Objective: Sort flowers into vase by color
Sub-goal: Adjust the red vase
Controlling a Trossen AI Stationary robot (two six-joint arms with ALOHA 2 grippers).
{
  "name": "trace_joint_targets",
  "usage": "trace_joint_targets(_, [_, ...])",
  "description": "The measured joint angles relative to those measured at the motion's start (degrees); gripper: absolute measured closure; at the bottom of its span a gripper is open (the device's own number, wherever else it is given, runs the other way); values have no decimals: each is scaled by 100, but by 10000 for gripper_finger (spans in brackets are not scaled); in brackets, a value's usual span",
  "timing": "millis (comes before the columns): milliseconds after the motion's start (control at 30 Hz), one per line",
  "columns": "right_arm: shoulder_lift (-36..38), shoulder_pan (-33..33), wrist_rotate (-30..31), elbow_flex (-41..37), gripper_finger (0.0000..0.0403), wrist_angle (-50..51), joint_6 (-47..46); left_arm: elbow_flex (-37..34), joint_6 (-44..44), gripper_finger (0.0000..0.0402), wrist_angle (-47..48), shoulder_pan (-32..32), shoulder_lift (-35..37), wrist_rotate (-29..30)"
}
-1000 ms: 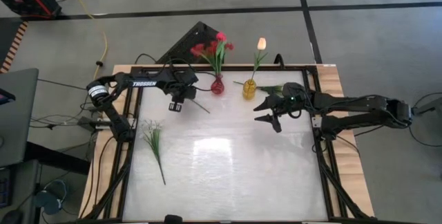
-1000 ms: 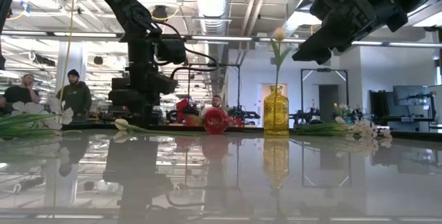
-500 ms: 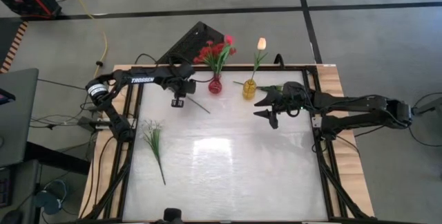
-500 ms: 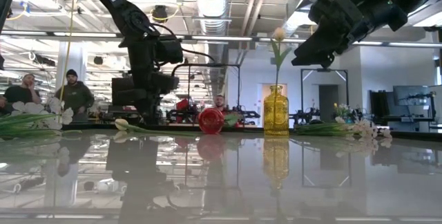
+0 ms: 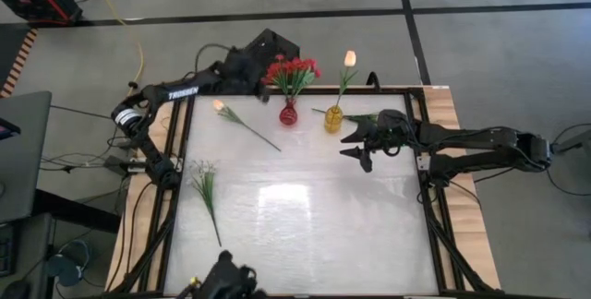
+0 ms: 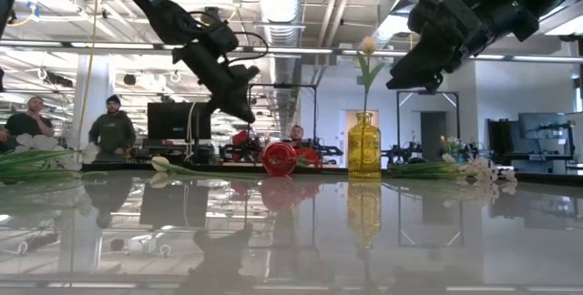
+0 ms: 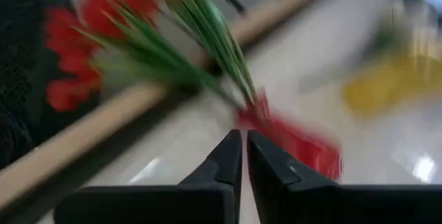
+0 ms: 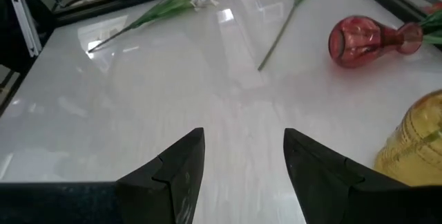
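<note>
A red vase lies on its side near the far edge. Its neck points away and its red flowers reach past that edge. Beside it a yellow vase stands upright with one pale tulip. Another pale tulip lies flat, left of the red vase. One white sprig lies near the left edge, and a second lies right of the yellow vase. My left gripper is shut, raised at the far edge beside the red flowers. My right gripper hovers open, right of the yellow vase. My left gripper points its shut fingertips at the green stems of the red bunch, just above the vase's neck. The left wrist view is blurred, and I cannot tell whether the fingers touch the stems.
Black frame rails run along the table's left, right and far edges. A dark object shows at the near edge. Beyond the far edge, people stand in the room. The white tabletop lies bare in the middle and toward the near side.
My left arm has swung up from above the lying tulip, near the table, toward the far edge. It now sits beside the red flowers, and the tulip shows in full. The red vase has shifted slightly toward the left edge.
</note>
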State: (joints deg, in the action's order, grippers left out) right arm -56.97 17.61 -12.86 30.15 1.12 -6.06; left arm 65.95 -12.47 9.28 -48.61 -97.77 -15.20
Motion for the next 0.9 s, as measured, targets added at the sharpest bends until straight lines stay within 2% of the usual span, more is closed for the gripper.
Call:
trace_joint_targets(100, [0, -1, -2, 0, 179, 206, 131, 636, -482, 356, 294, -11, -518, 123])
trace_joint_targets(200, [0, -37, 2, 0, 179, 463, 283, 1590, -1070, 308, 512, 199, -1289, -9])
trace_joint_targets(367, [0, -83, -13, 0, 179, 872, 399, 3583, -1000, 219, 2462, 335, -2416, 494])
trace_joint_targets(467, [0, -90, -34, 0, 179, 1051, 467, 4418, -1305, 173, 3224, 333, -2946, 324])
trace_joint_targets(667, [0, -154, -45, 0, 179, 1217, 700, 5384, -1626, 119, 3942, 566, -3708, 199])
trace_joint_targets(900, [-2, -213, -92, 0, 184, 1385, 1006, 5894, -1541, 113, 4460, 568, -3826, 1125])
